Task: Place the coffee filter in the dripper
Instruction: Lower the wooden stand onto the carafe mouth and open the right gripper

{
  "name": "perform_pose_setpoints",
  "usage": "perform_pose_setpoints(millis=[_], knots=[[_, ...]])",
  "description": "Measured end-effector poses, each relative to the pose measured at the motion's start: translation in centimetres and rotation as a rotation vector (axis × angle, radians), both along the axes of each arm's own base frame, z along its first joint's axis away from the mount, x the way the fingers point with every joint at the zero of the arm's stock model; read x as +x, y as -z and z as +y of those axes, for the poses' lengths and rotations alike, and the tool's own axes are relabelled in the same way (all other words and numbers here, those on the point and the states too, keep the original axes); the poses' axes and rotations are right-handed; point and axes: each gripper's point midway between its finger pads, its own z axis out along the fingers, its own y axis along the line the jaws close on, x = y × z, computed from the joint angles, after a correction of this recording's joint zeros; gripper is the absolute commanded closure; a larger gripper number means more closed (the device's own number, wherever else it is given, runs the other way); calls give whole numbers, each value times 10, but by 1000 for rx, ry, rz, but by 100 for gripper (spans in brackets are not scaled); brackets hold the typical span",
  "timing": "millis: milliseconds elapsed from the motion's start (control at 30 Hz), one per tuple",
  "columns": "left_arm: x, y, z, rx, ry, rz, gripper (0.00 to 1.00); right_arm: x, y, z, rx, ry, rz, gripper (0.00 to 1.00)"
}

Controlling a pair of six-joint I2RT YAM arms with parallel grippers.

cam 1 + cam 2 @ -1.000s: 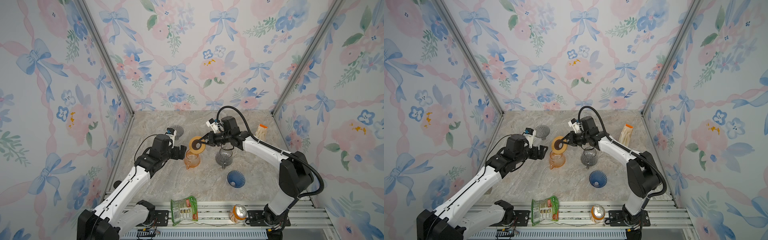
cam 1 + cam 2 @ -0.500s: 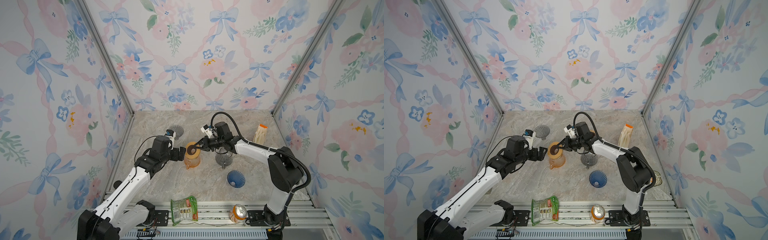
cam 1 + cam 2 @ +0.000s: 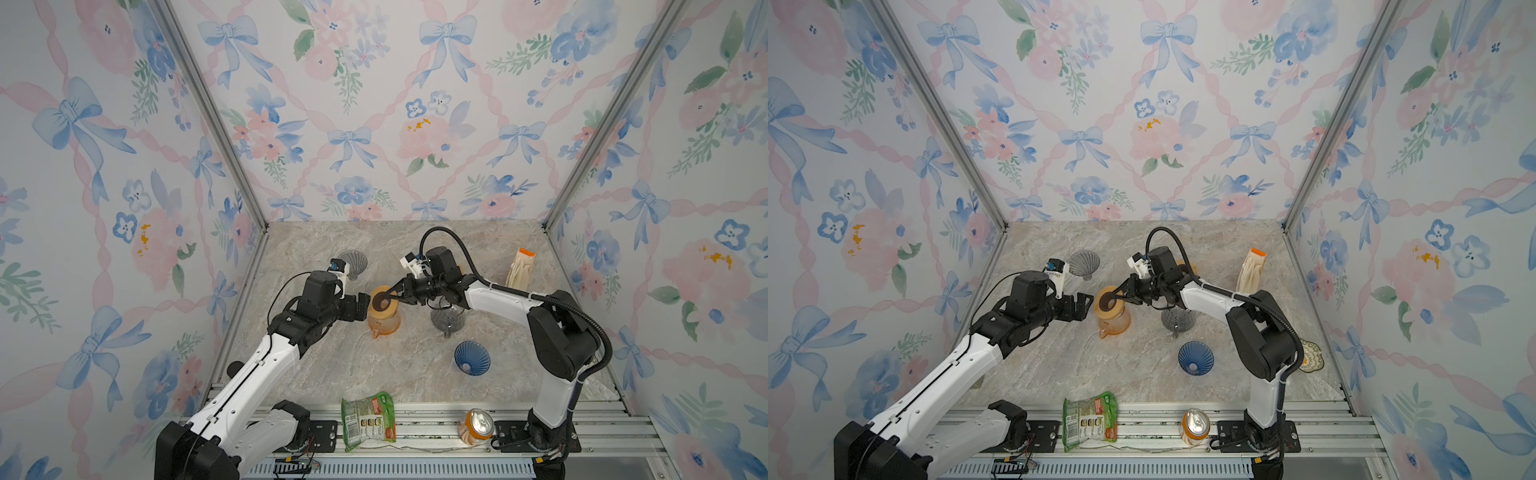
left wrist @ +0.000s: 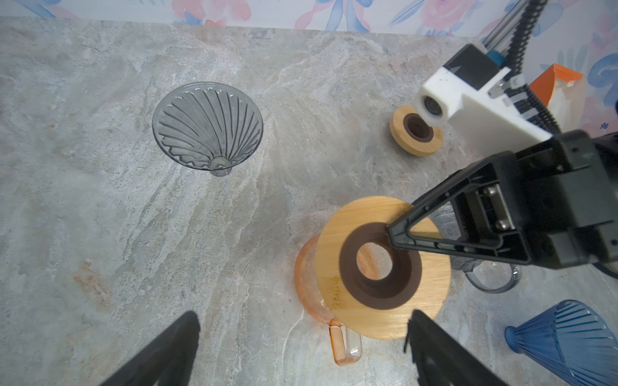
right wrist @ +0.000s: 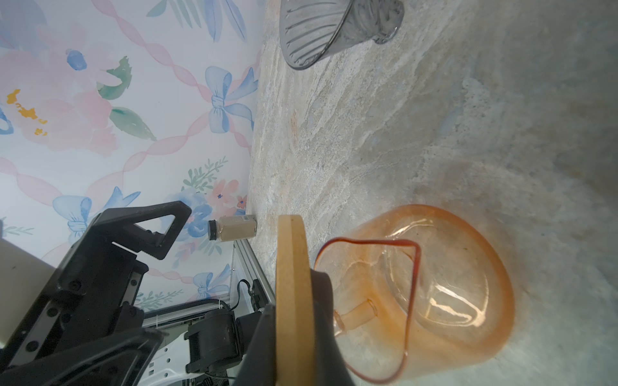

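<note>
My right gripper is shut on a wooden ring with a brown collar, holding it tilted at the mouth of an orange glass carafe. The right wrist view shows the ring edge-on between the jaws. My left gripper stands open just left of the carafe, with nothing between its fingers. A grey ribbed glass dripper cone lies at the back left and a blue one at the front right. A pale pack with an orange top, perhaps paper filters, stands at the back right.
A grey glass carafe stands under my right forearm. A second wooden ring lies behind it. A snack bag and a can sit on the front rail. A patterned coaster is at the right, a small jar by the wall.
My right gripper has carried the wooden ring a little left and down onto the orange carafe's mouth. The left gripper has stayed open beside the carafe.
</note>
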Motion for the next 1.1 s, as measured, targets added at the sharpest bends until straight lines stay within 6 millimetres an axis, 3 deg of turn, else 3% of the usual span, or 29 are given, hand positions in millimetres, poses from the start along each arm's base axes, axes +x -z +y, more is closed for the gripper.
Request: perform_pose_setpoints(millis=[1100], knots=[[1,4,0,5,0,11,2,2,26,-17,-123,16,22,66]])
